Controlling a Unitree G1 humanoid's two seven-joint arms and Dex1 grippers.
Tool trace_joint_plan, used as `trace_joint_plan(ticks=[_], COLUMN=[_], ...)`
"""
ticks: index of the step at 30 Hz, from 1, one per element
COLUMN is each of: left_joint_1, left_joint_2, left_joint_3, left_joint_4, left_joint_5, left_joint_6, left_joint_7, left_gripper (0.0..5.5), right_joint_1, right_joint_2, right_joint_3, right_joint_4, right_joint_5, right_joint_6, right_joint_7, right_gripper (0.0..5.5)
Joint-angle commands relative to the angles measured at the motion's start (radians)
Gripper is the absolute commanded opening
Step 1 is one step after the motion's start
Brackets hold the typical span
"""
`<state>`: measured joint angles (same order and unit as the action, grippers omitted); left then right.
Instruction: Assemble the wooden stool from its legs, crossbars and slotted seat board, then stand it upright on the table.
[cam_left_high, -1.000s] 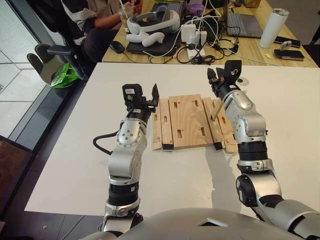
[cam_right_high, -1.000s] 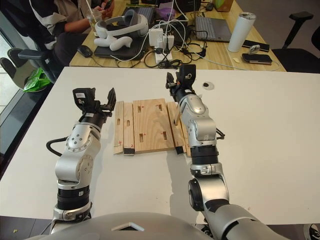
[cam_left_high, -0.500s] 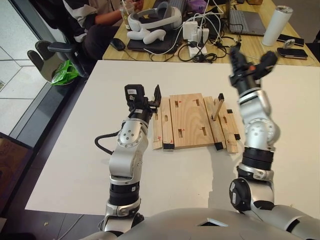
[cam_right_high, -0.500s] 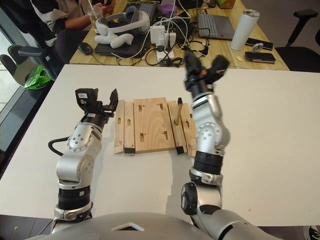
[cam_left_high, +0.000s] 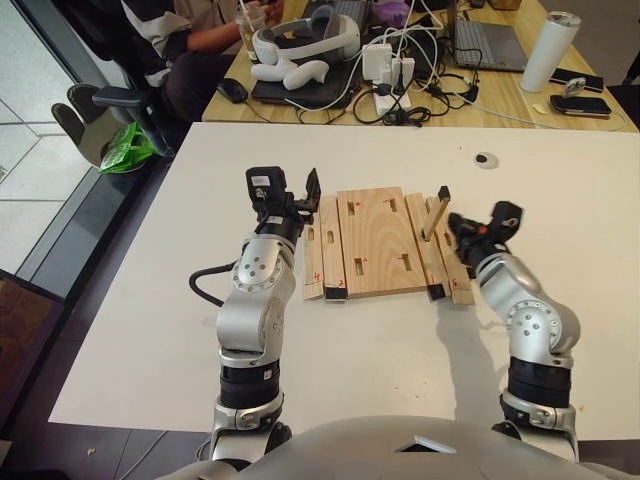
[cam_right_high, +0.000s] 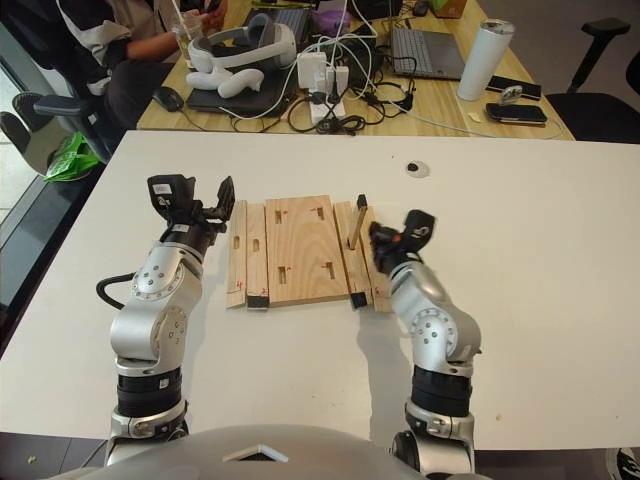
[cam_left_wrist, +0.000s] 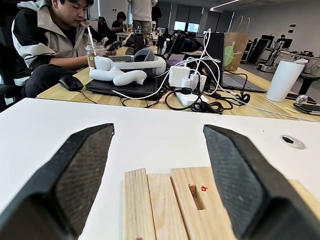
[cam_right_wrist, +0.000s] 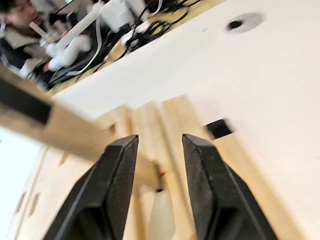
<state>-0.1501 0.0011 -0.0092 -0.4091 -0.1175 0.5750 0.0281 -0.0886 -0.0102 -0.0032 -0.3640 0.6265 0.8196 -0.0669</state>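
One stick stands tilted up out of the right strips. These lie flat against the seat board, which is flat mid-table. The left strips sit on its other side. The right gripper is just beside that stick, fingers spread and not pinching anything. The left gripper hovers by the far end of the left strips, fingers wide apart too.
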Motion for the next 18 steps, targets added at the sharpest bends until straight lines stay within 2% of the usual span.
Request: trace_joint_plan(ticks=[1, 3, 7, 13, 18], left_joint_1=[-0.010, -0.005, 0.017, 0.011, 0.002], left_joint_2=[0.006, 0.000, -0.011, -0.015, -0.011], left_joint_3=[0.007, 0.006, -0.007, -0.015, -0.021], left_joint_4=[0.009, 0.009, 0.000, 0.003, 0.016], left_joint_5=[0.000, 0.001, 0.005, 0.004, -0.002], left_joint_6=[0.017, 0.017, 0.016, 0.017, 0.021], left_joint_7=[-0.003, -0.001, 0.004, 0.007, -0.006], left_gripper=[3.34, 3.34, 3.34, 3.34, 3.34], right_joint_1=[0.001, -0.006, -0.086, -0.229, -0.290], right_joint_2=[-0.044, -0.065, -0.050, -0.055, 0.014], right_joint_3=[0.153, 0.151, 0.057, -0.061, -0.145], right_joint_4=[-0.124, -0.153, -0.147, 0.023, 0.177], right_joint_5=[0.031, 0.014, -0.020, -0.152, -0.124], right_joint_6=[0.024, -0.001, -0.055, -0.047, -0.039], right_joint_7=[0.151, 0.174, 0.120, -0.041, -0.076], right_gripper=[1.64, 1.64, 1.74, 1.74, 1.74])
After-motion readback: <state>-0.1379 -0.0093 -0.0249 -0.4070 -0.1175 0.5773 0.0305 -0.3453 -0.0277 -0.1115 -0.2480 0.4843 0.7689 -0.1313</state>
